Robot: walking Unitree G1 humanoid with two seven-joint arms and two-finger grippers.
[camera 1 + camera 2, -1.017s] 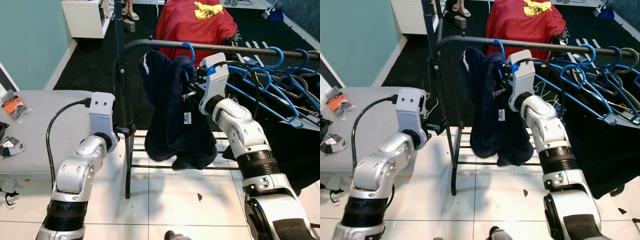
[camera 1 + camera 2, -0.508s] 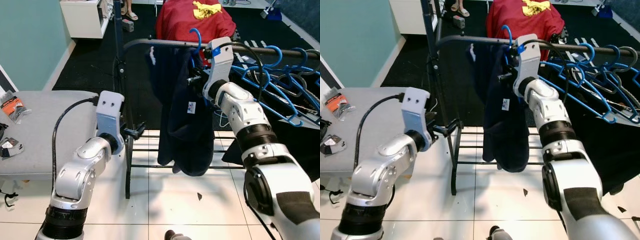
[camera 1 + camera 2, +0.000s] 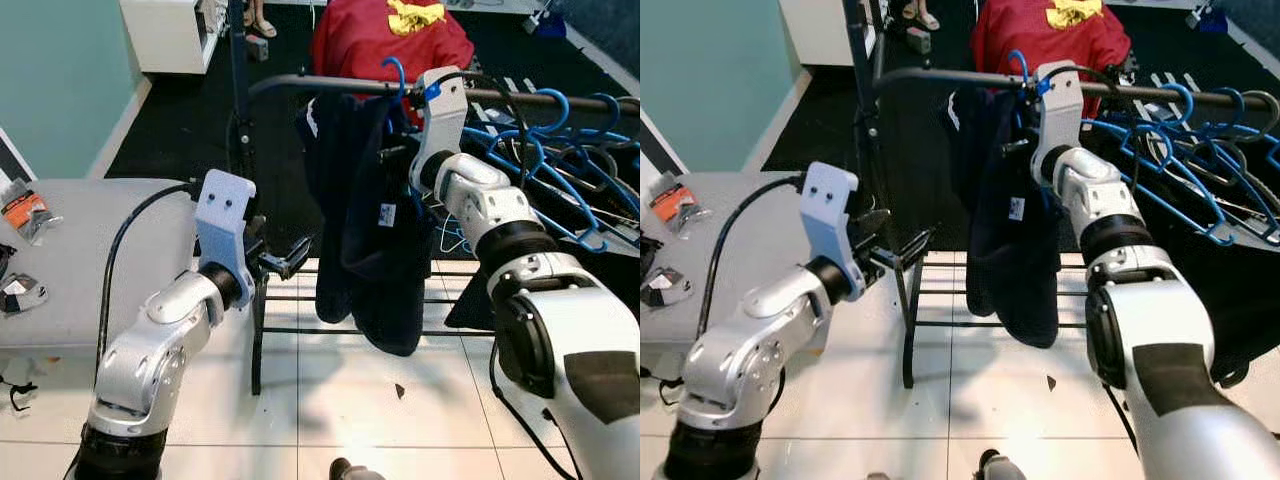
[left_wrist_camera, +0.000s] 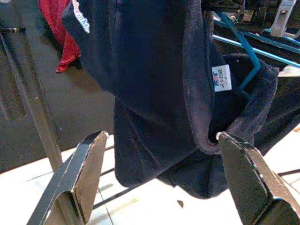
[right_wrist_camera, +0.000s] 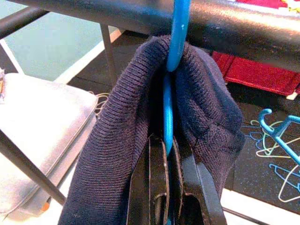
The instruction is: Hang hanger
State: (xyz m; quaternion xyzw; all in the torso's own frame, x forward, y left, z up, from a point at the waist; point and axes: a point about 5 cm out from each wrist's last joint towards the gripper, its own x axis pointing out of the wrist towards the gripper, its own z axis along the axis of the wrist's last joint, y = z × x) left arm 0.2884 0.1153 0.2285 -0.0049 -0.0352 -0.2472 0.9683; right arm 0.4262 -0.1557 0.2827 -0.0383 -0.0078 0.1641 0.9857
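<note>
On the dark clothes rail, the blue hanger now has its hook over the bar, carrying a navy sweater; a second ago we held it in front of the rail, bunched and tilted. Our right gripper stays clenched on the hanger's neck, just under the rail. Our left gripper has risen and come nearer the sweater, its fingers spread wide, touching nothing. More blue hangers crowd the rail to our right.
</note>
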